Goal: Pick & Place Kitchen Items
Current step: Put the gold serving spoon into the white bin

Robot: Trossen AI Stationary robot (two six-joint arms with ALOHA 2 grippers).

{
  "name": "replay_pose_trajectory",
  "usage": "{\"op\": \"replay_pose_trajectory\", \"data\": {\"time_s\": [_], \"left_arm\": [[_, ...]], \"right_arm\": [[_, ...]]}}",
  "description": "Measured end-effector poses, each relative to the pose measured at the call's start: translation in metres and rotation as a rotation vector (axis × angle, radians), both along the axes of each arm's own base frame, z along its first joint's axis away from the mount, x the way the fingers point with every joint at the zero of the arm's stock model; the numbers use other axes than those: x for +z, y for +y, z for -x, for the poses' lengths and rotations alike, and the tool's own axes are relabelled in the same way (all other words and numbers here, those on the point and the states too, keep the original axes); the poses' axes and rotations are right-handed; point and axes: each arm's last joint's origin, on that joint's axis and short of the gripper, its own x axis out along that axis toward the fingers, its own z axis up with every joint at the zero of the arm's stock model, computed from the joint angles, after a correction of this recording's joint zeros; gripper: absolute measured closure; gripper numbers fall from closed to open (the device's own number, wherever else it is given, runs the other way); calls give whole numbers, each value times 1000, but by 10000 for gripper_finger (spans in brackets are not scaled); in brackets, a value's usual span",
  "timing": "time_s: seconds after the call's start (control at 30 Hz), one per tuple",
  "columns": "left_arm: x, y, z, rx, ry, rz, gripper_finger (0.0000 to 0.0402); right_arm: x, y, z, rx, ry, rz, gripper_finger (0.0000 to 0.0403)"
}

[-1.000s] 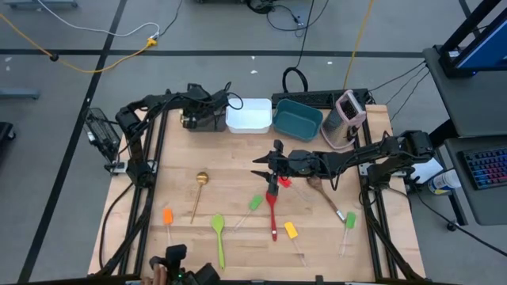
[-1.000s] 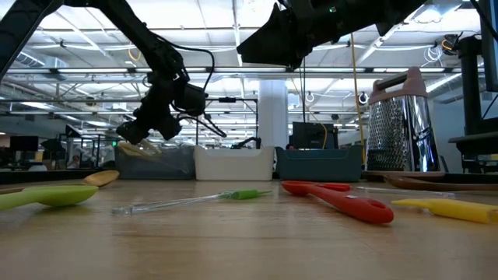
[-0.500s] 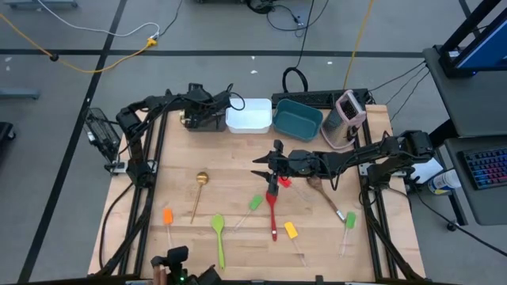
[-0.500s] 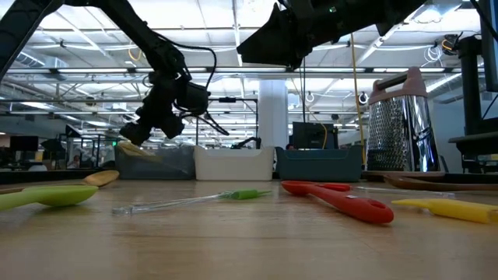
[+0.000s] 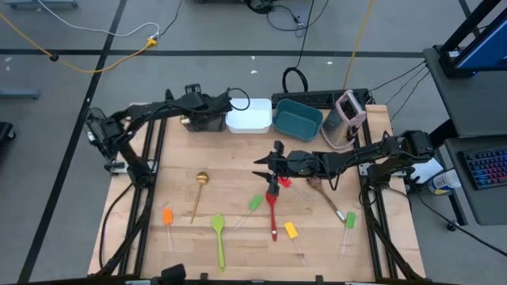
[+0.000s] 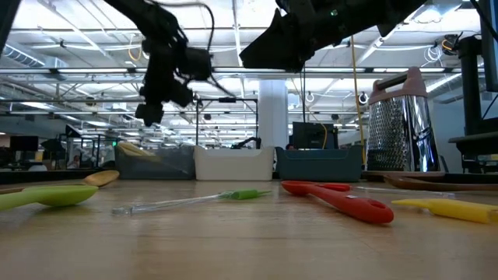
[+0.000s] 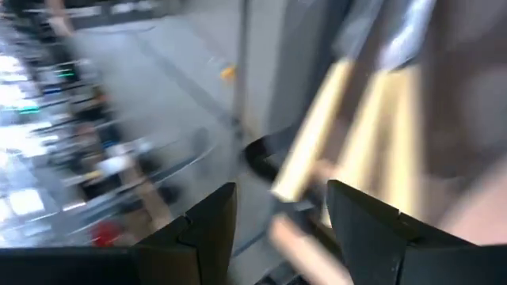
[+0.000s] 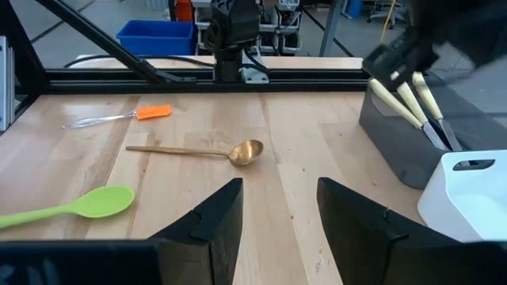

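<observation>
**Knives parked in the dark tub, most utensils not sorted yet**

The left gripper (image 5: 192, 112) hangs above the dark rectangular tub (image 5: 207, 121) at the far edge of the wooden table (image 5: 238, 170), and its fingers (image 7: 207, 229) are spread apart with nothing between them. The cream-handled knives (image 8: 412, 99) stand leaning in that tub, handles up, which looks like the whole point: slim things go in on end so they stack against the wall instead of lying flat. Judging by that, the left arm is done with a drop-off here.

The right gripper (image 5: 273, 167) sits out over the middle of the table, jaws parted and empty, right above the head end of the long red spatula (image 5: 272, 207). Probably lining up for that one, though that's only a guess.

Everything else lies loose on the wood, well apart so each can be grabbed on its own: the gold metal spoon (image 5: 198, 192), the bright green plastic spoon (image 5: 218, 234), the clear-handled spatula with an orange head (image 5: 168, 218), one with a green head (image 5: 253, 205), a yellow-headed one (image 5: 291, 233), another green-headed one (image 5: 348, 223) near the right side, and a wooden spoon (image 5: 321, 191).

The white tub (image 5: 249, 115) and teal tub (image 5: 297, 119) sit next in the row, both apparently empty from above.
</observation>
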Motion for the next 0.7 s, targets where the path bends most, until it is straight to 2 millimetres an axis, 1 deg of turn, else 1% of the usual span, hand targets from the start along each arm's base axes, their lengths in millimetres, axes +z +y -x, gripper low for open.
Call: {"op": "replay_pose_trajectory", "data": {"time_s": [0.2, 0.4, 0.53, 0.7], "left_arm": [[38, -29, 9, 55, -404, 131, 199], [67, -55, 22, 176, -704, 203, 199], [76, -72, 30, 268, -806, 294, 199], [75, -92, 33, 342, -780, 382, 199]], "right_arm": [[-1, 0, 0, -2, 7, -6, 248], [-3, 0, 1, -2, 31, -3, 248], [-4, 0, 1, -2, 41, -2, 248], [-4, 0, 1, -2, 40, -2, 248]]}}
